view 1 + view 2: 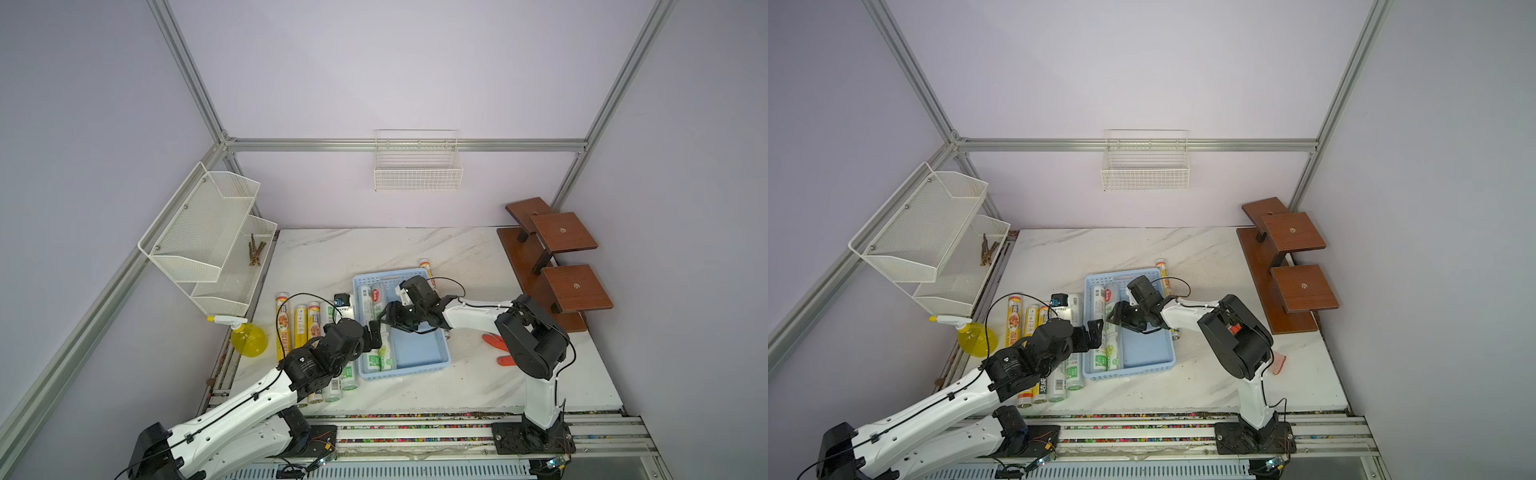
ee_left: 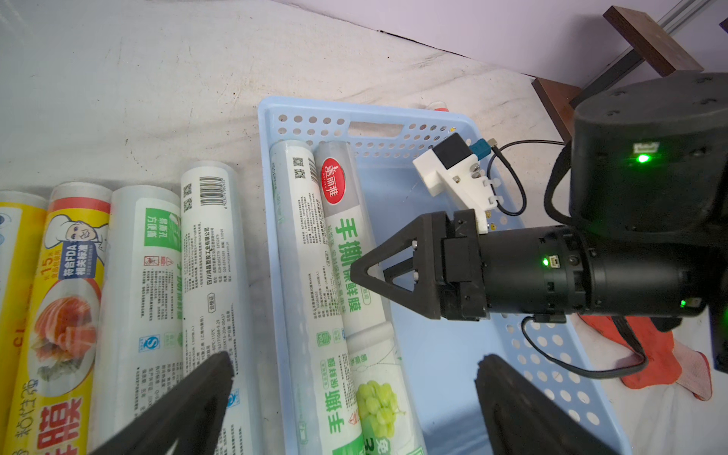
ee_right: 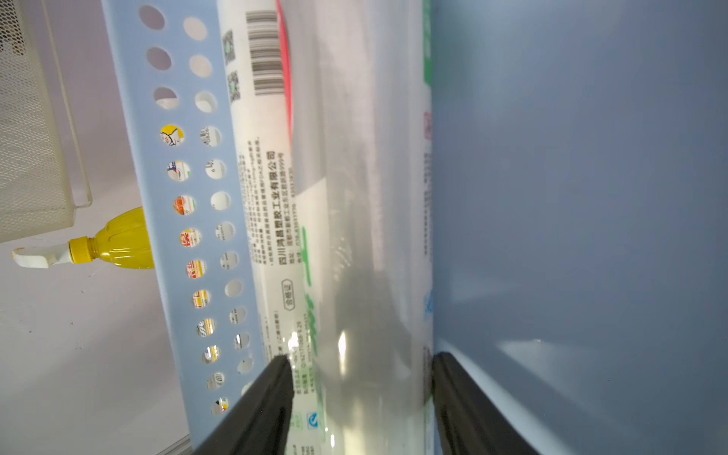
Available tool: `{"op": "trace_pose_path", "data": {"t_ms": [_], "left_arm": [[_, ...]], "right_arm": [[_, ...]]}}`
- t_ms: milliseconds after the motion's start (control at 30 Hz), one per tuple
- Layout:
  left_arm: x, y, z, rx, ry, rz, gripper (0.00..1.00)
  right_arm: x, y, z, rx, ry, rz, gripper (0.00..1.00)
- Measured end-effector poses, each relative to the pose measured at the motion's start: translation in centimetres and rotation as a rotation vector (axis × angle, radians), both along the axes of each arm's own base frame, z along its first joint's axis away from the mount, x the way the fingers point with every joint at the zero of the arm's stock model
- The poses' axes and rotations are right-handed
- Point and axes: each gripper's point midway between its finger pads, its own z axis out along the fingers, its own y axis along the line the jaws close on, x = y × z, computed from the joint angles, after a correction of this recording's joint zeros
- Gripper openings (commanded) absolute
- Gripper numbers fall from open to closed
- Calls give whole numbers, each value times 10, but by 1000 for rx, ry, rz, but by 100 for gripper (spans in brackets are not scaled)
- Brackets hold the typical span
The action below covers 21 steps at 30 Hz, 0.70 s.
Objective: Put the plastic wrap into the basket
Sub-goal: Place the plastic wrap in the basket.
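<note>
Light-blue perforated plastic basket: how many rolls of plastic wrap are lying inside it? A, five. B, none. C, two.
C: a white roll with green print and a roll with a red oval label lie side by side against one long wall of the light-blue basket.

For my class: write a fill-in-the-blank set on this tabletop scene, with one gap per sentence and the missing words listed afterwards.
1. The light-blue basket holds ___ rolls of plastic wrap.
2. The spray bottle by the mesh rack is ___ in colour.
3. The left gripper has its jaws wide ___.
4. The orange glove lies beside the ___ arm.

Missing words: two; yellow; open; right.
</note>
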Motion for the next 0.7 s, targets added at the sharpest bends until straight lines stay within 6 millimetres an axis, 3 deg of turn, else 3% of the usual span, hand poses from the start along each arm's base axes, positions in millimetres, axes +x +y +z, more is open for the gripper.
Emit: {"op": "trace_pose_path", "data": {"t_ms": [200,400,533,700], "left_arm": [[-1,-5,-1,-11,10,-22,100],[1,-15,3,-30,15,-53,100],[8,-29,15,-55,10,-79,100],[22,-58,15,-52,56,-130,100]], "right_arm": [[0,-5,12,3,-25,-9,61],[15,-31,77,24,-175,-59,61],[33,-76,116,-2,-292,-159,61],[46,-153,135,-103,-388,-339,61]]}}
